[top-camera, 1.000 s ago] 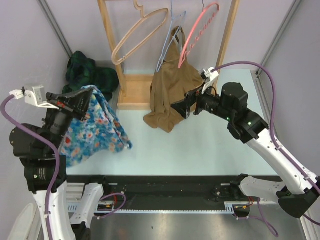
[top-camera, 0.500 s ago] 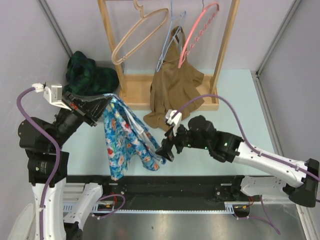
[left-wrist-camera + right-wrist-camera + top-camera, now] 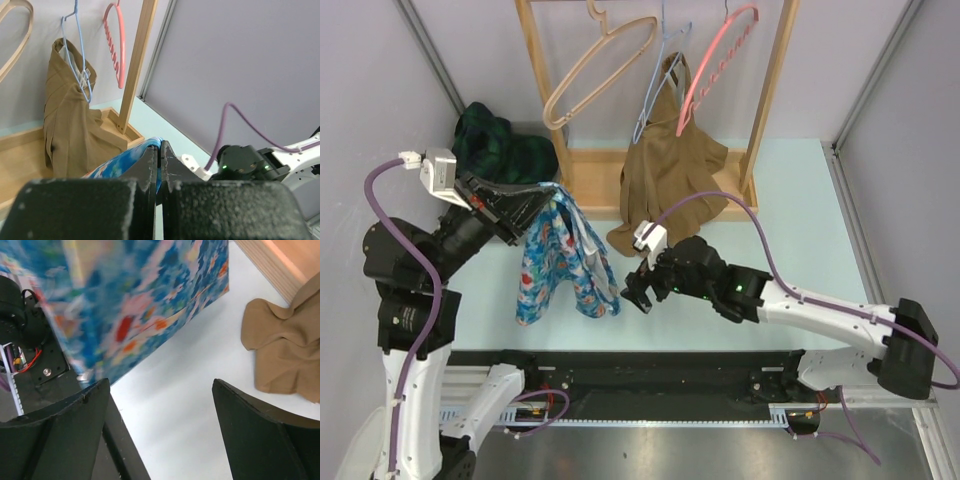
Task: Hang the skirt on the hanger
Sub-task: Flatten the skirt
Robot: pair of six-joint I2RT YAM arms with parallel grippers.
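Left gripper [image 3: 540,202] pinches floral skirt [image 3: 560,262] top, skirt dangling. Right gripper [image 3: 633,297] fingers spread, just beside skirt; best catch free waistband edge, pull taut.

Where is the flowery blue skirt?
In the top view, the flowery blue skirt hangs left of centre from the left gripper, with the open right gripper just right of it and the brown garment behind.

Bright, even, diffuse light; shadows faint and soft; the floral skirt [image 3: 125,305] smears with motion blur in the right wrist view; other views sharp.
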